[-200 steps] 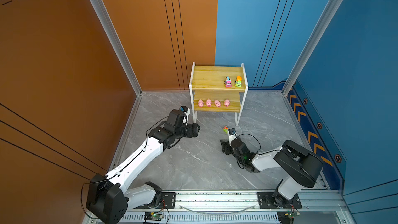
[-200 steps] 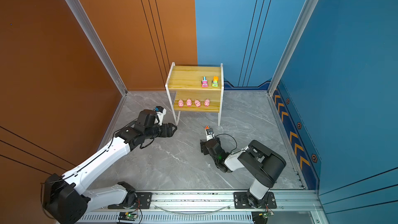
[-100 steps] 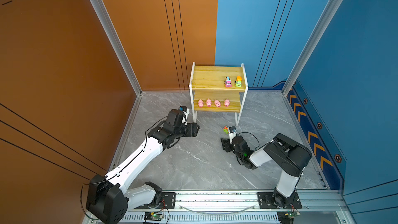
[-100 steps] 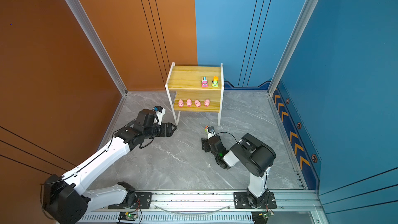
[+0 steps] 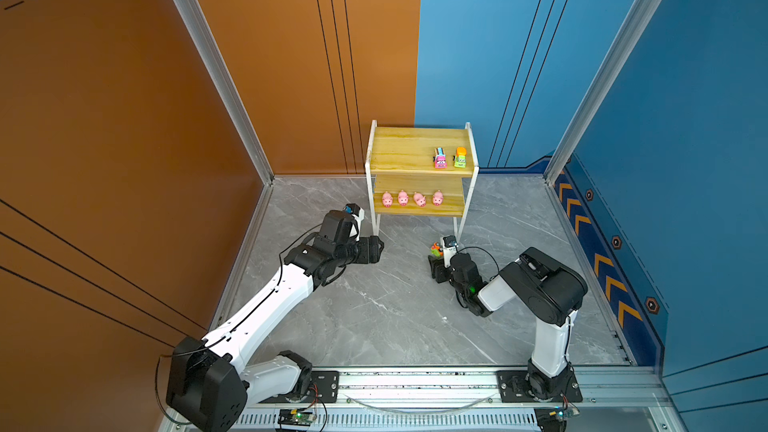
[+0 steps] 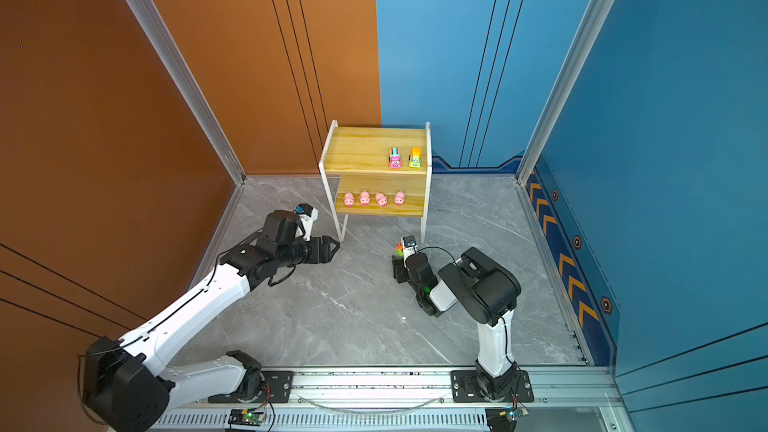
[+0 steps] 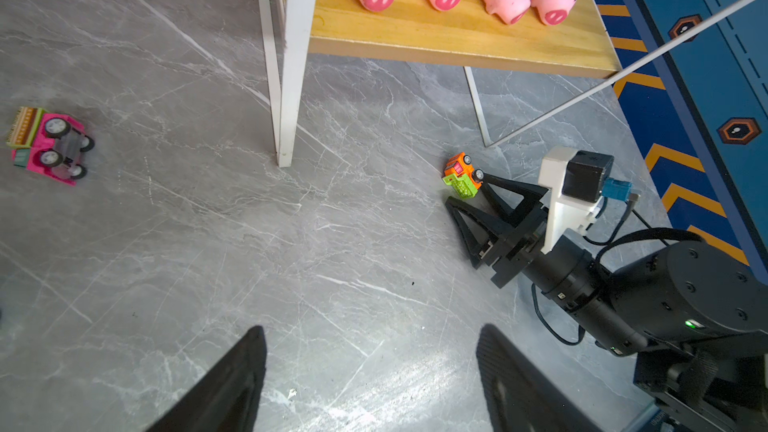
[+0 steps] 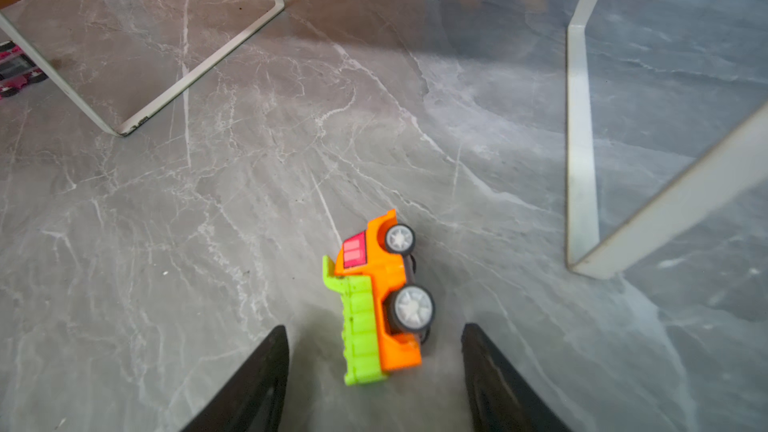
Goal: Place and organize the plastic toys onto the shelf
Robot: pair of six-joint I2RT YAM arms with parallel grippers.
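Right gripper [image 8: 374,330] low on floor [image 8: 208,201], jaws half open, holding nothing. Orange truck [image 8: 378,297] between them, gaps both sides. Truck on its side, wheels toward one jaw, long way pointing out from gripper, cab far. Likely light, hard, slippery; pinch body, not wheels. Left gripper [image 7: 372,328] wide open, empty. Pink car [image 7: 48,145] on floor, tipped over. Farther: shelf [image 5: 409,151], pigs [image 5: 411,198] low, two cars [image 5: 450,157] top.
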